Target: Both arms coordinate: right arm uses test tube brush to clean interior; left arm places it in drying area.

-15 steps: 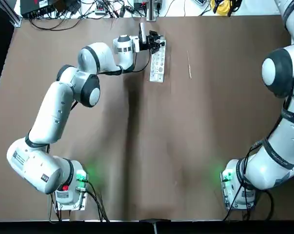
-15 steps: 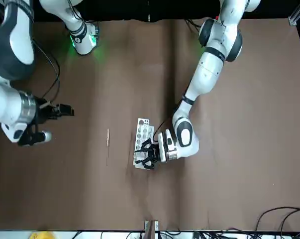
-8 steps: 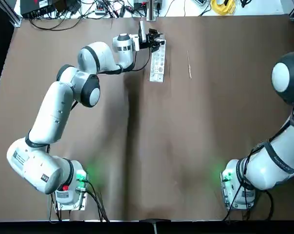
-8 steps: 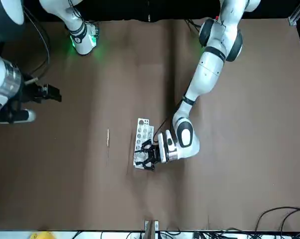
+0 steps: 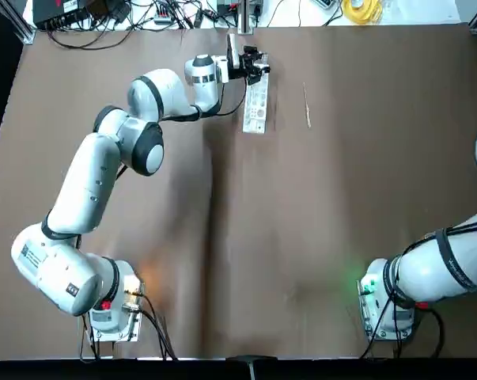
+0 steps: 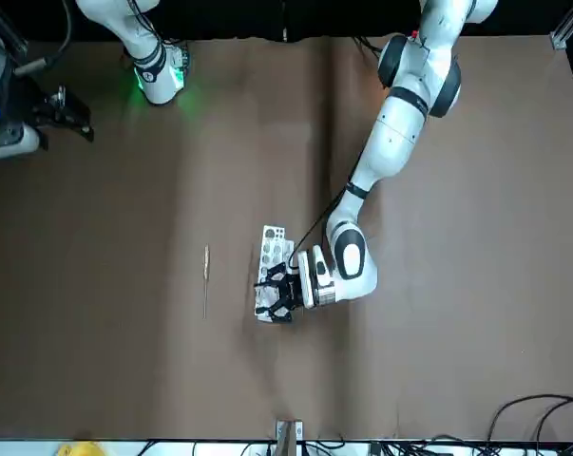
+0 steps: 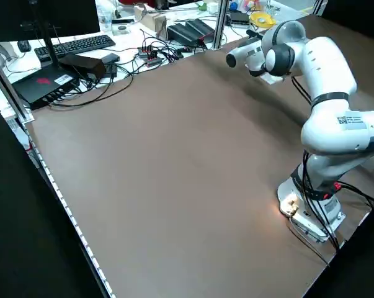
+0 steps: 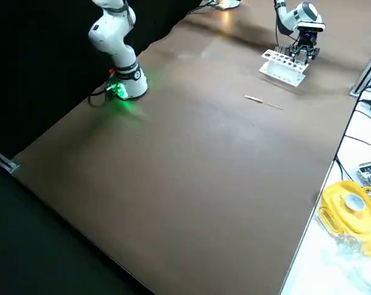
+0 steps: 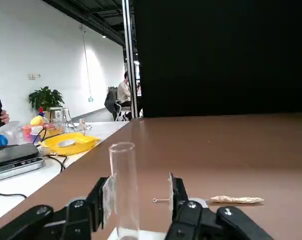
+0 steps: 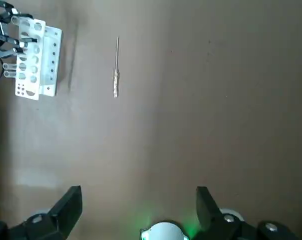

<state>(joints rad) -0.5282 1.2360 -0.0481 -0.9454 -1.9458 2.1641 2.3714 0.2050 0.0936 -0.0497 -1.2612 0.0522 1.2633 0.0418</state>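
Brown tabletop (image 5: 246, 237), bare over most of its surface. Past its far edge, a tangle of black cables (image 5: 135, 14) and a yellow object (image 5: 363, 9); same yellow object (image 8: 348, 212) shows on a white surface in the right side view. Left side view: black keyboard (image 7: 81, 45), a flat black box with a red label (image 7: 47, 84), and a metal post (image 7: 221, 23). Left wrist view: potted plant (image 9: 46, 98) and what looks like a seated person (image 9: 123, 93) far off.
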